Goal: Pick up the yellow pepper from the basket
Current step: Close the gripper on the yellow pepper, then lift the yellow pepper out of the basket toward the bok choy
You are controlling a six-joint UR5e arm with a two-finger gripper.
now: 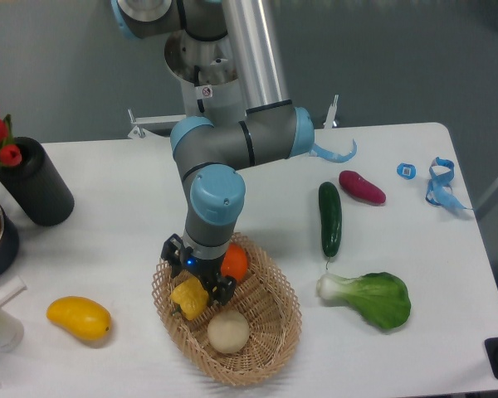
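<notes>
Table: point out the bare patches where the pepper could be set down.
Bare table lies between the black cylinder and the arm, and along the front right edge below the bok choy. Crowded: the basket, and the far right strip around the cucumber, purple vegetable and blue clips.

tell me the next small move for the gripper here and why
Probably close the fingers, if they are not already shut, then lift straight up. The gripper sits low in the basket right at the yellow pepper, with an orange and a pale round fruit close by, so a vertical lift looks least likely to knock them.
</notes>
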